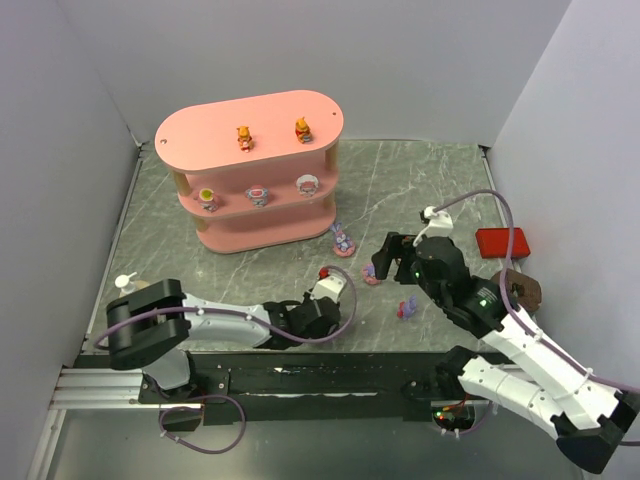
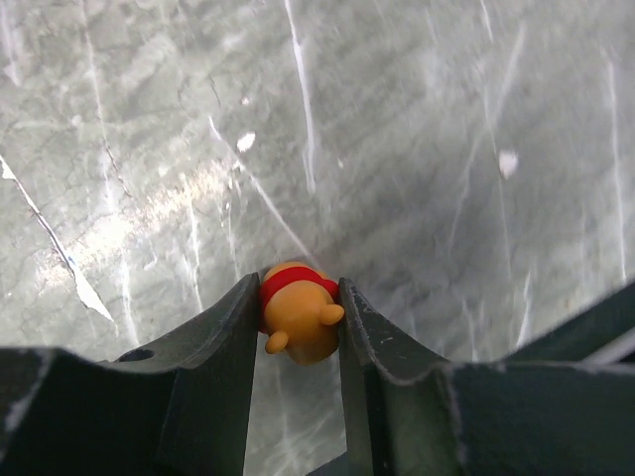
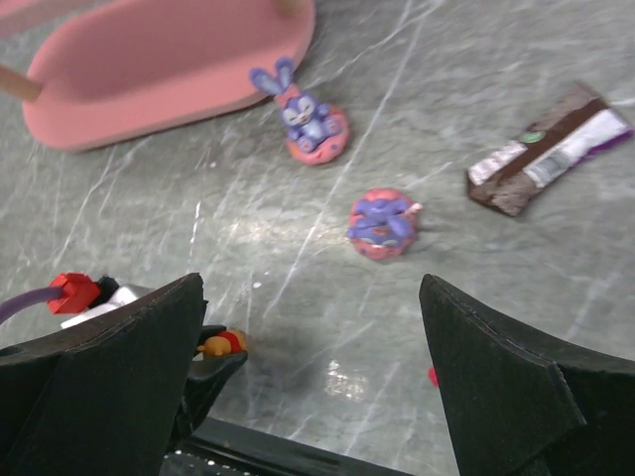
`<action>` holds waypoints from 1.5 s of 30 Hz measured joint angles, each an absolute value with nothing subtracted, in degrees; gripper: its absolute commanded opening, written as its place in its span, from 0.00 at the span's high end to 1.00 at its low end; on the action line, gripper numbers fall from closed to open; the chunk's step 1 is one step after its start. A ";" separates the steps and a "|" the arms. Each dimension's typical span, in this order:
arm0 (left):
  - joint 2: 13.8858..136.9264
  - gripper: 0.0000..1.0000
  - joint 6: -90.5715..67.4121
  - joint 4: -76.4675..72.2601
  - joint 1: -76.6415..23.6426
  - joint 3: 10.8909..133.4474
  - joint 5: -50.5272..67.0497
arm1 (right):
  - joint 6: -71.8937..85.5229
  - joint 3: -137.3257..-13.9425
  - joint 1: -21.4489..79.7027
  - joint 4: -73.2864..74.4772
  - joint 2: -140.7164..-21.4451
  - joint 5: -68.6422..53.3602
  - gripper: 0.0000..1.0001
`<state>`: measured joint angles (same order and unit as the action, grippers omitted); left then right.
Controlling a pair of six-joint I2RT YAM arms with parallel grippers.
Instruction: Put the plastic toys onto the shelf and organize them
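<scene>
Left pincer (image 2: 300, 288) grips 1 bear (image 2: 301, 325) (orange, red-shirted).

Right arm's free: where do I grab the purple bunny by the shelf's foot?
I'd grip the purple bunny across its round pink base, right pincer coming down from above, on the side away from the shelf: it stands upright, and its ears look too thin.
</scene>
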<state>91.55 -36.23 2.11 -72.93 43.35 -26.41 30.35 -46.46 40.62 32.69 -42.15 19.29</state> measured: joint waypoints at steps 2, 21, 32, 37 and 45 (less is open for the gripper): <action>89.62 0.62 -34.44 -0.40 -72.51 40.71 -24.43 | 30.30 -46.44 40.62 31.55 -43.51 18.06 0.05; 89.78 0.22 -34.22 -2.76 -72.10 39.99 -22.41 | 30.15 -46.44 40.62 27.83 -44.99 16.40 0.04; 89.80 0.34 -44.42 -1.45 -77.14 39.57 -30.30 | 30.11 -44.80 40.60 27.83 -42.85 17.10 0.04; 91.39 0.39 -45.91 -1.06 -78.63 40.21 -34.30 | 30.00 -44.60 40.60 28.05 -41.65 17.61 0.04; 93.54 0.49 -47.29 1.04 -78.74 42.19 -37.95 | 29.71 -44.56 40.60 28.34 -40.16 18.61 0.04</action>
<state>93.54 -47.29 1.04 -78.74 42.19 -37.95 29.71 -44.56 40.60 28.34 -40.16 18.61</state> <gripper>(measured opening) 0.578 0.963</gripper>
